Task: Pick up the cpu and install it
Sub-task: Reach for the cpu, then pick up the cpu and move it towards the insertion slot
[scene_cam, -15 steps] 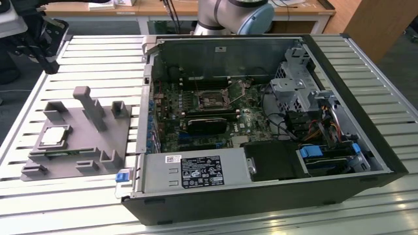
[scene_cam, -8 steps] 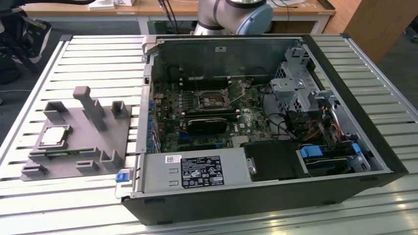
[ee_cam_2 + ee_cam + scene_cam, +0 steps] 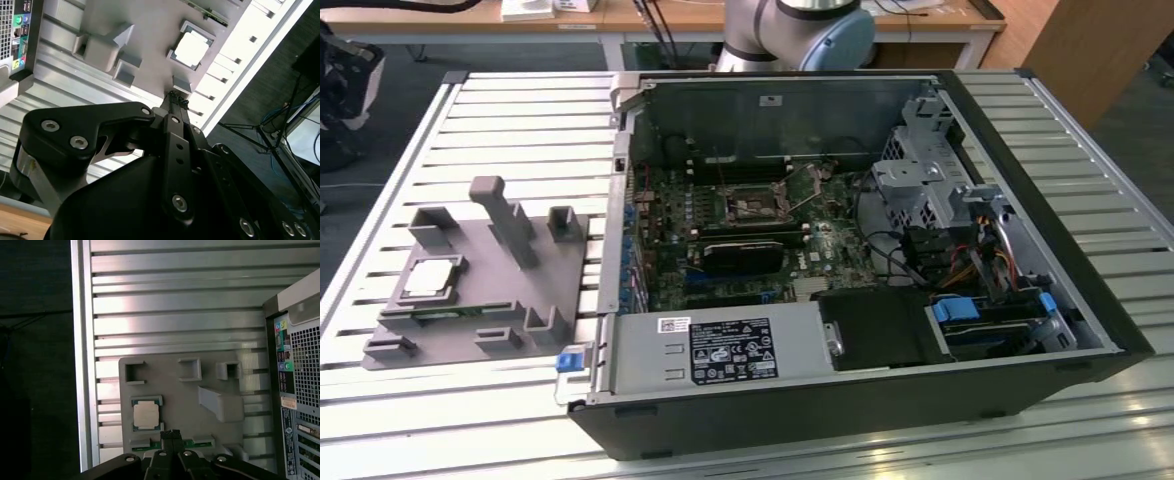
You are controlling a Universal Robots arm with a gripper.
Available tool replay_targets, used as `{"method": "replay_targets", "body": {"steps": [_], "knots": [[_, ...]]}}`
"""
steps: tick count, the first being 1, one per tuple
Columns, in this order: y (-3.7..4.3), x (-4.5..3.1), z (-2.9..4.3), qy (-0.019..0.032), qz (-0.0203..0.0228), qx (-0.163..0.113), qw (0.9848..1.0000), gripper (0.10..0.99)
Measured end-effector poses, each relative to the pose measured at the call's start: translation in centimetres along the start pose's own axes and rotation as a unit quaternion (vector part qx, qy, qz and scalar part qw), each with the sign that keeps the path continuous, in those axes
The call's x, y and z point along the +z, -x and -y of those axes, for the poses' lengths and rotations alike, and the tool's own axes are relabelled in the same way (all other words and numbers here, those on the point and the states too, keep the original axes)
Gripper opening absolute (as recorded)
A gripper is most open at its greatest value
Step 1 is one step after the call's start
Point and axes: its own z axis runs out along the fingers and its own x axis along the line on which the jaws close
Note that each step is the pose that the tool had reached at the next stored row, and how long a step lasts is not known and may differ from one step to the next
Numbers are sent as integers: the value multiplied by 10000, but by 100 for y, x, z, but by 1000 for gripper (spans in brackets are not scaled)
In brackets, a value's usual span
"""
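Note:
The cpu (image 3: 434, 278), a small silvery square chip, lies flat in a recess of the grey plastic tray (image 3: 480, 300) on the slatted table, at the exterior view's left. Both wrist views look down on it: the cpu (image 3: 192, 50) (image 3: 146, 415) sits in its green-edged pocket. My gripper (image 3: 177, 98) (image 3: 170, 434) hangs above the tray, a short way off the chip, its two dark fingers pressed together and shut with nothing between them. The open computer case (image 3: 854, 400) shows its motherboard socket (image 3: 758, 208) uncovered.
The tray carries several upright posts (image 3: 504, 215) and a green strip (image 3: 150, 445) near the chip. The case stands right of the tray, with its rear ports (image 3: 285, 355) facing it. The arm's base (image 3: 794, 30) rises behind the case. The table edge (image 3: 82, 365) is close.

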Motion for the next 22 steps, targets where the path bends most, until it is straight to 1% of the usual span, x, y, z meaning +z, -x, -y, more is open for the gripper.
{"method": "replay_targets", "body": {"steps": [4,6,9,12,15,22], "knots": [[-147,4,4,0,1,1,10000,106],[-199,4,7,0,0,2,10000,106],[-206,16,8,-1,0,1,10000,106],[-209,45,9,-3,-35,4,10000,106],[-209,70,11,-12,-56,4,10000,106],[-210,112,14,-12,-56,4,10000,106]]}}
